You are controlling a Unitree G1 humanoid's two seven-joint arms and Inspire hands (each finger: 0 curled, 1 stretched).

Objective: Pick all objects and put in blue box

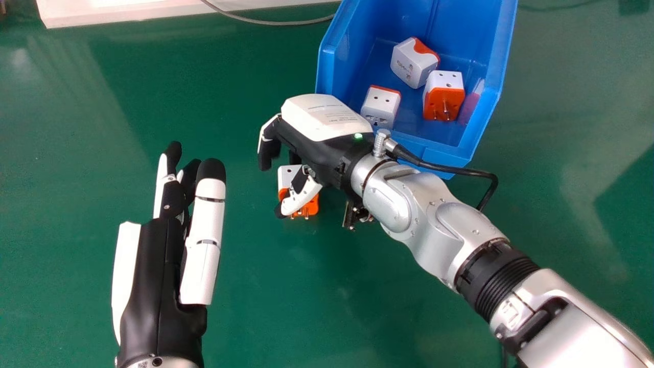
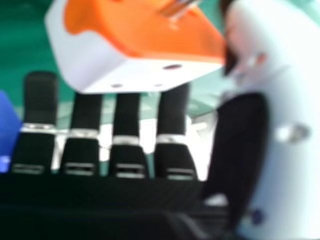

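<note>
The plug adapter (image 1: 288,174) is at the bench (image 1: 265,306), near the blue box (image 1: 329,71), between the thumb (image 1: 306,197) and the loosely spread fingers of the right hand (image 1: 327,122); whether it is firmly pinched, one cannot tell. It seems a light, stiff piece of smooth plastic, which may slip or turn if only one corner is pressed. The better hold is probably across its opposite flat sides, keeping away from the metal pins (image 1: 306,216).
</note>
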